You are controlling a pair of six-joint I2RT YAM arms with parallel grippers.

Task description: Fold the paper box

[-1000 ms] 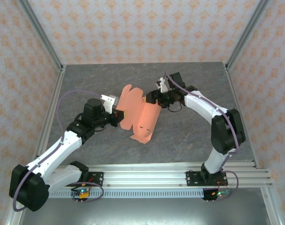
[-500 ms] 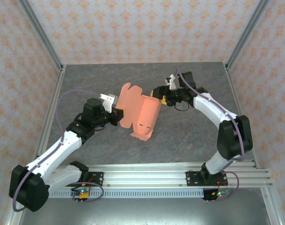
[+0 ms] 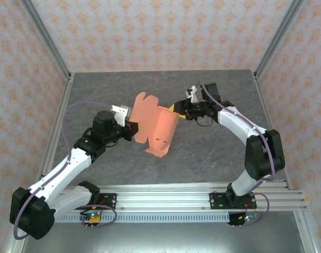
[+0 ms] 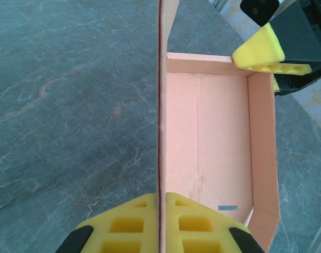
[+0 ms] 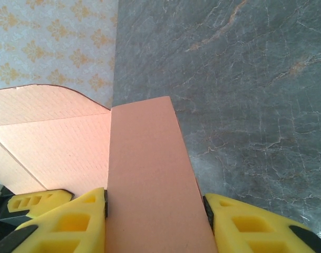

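Nearest the viewer, along the front edge of a grey stone-patterned counter [image 3: 213, 158], a long silver aluminium rail [image 3: 165, 199] carries the bases of two white-and-black robot arms. From the rail's left end the left arm [image 3: 70, 163] stretches away and inward. From the rail's right end the right arm [image 3: 250, 137] rises and bends back toward the middle.

Beyond the middle of the rail, held over the counter between both arms, is a salmon-orange card box [image 3: 159, 129]. It is partly folded into a shallow open tray, tilted, with rounded flaps on the left side.

The left hand [image 3: 133, 129] is clamped on the box's left wall. In the left wrist view its yellow pads [image 4: 126, 224] press together on the thin upright card edge, with the tray floor [image 4: 213, 142] and two raised walls beyond.

Slightly farther from the rail, the right hand [image 3: 177, 109] meets the box's far right corner. In the right wrist view a flat card strip [image 5: 144, 174] lies between its yellow fingers [image 5: 60, 224], which sit partly apart at the strip's two edges. Whether they actually squeeze it cannot be told.

Farthest from the rail stands a pale back wall with orange motifs [image 3: 160, 31].
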